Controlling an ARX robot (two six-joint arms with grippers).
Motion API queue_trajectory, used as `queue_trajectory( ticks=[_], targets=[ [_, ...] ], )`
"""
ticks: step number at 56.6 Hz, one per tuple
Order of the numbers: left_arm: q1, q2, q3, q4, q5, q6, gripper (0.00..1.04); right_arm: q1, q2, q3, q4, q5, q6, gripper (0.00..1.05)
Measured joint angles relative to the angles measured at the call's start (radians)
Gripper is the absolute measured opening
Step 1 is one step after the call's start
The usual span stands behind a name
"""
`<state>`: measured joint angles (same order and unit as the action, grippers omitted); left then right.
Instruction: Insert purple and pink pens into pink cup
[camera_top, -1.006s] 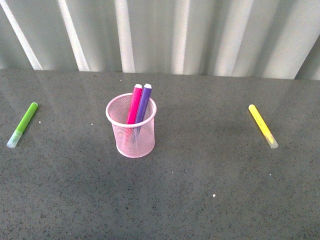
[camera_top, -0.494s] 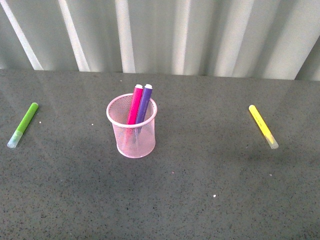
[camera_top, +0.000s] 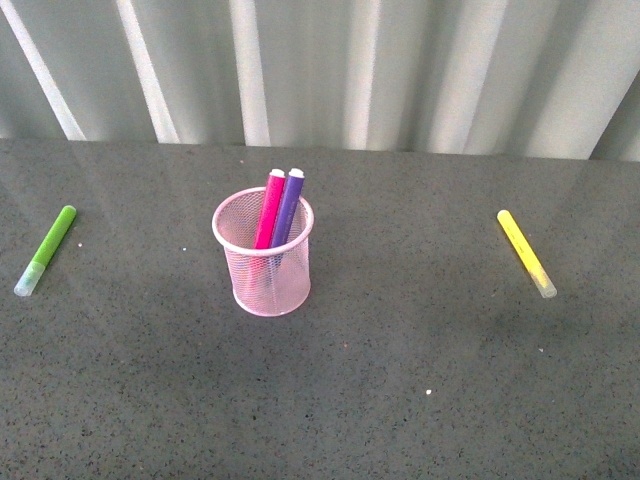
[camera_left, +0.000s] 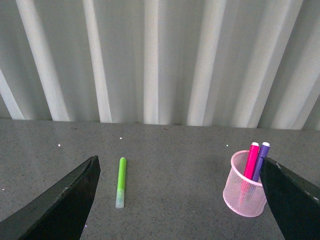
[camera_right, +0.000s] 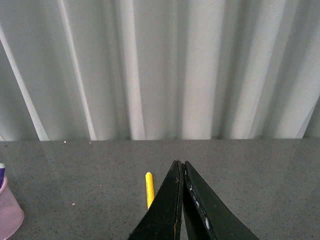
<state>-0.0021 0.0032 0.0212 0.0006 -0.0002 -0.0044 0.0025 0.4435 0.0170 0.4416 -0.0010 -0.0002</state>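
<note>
The pink cup (camera_top: 263, 266) stands upright near the middle of the grey table. Inside it lean the pink pen (camera_top: 269, 209) and the purple pen (camera_top: 287, 207), side by side, tops above the rim. Neither arm shows in the front view. In the left wrist view my left gripper (camera_left: 180, 167) is open and empty, its dark fingers (camera_left: 65, 200) wide apart, with the cup (camera_left: 245, 192) and both pens (camera_left: 251, 160) by the far finger. My right gripper (camera_right: 180, 165) is shut with nothing in it; an edge of the cup (camera_right: 9, 215) shows there.
A lime-green marker (camera_top: 45, 250) lies on the table at the left, also in the left wrist view (camera_left: 121, 181). A yellow marker (camera_top: 526, 252) lies at the right, partly behind my shut right gripper (camera_right: 149, 189). A ribbed white wall (camera_top: 320, 70) backs the table.
</note>
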Motion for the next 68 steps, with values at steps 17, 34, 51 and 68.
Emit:
queue_trajectory(
  ticks=[17,34,51,68],
  targets=[
    [0.0,0.0,0.0,0.0,0.0,0.0,0.98,0.0,-0.15,0.0,-0.145,0.0,0.0,0.03],
    [0.0,0.0,0.0,0.0,0.0,0.0,0.98,0.0,-0.241,0.0,-0.235,0.0,0.0,0.03],
    [0.0,0.0,0.0,0.0,0.0,0.0,0.98,0.0,-0.434,0.0,-0.435,0.002,0.0,0.03],
    [0.0,-0.001,0.0,0.0,0.0,0.0,0.98,0.0,-0.439,0.0,-0.441,0.003,0.0,0.12]
  ],
)
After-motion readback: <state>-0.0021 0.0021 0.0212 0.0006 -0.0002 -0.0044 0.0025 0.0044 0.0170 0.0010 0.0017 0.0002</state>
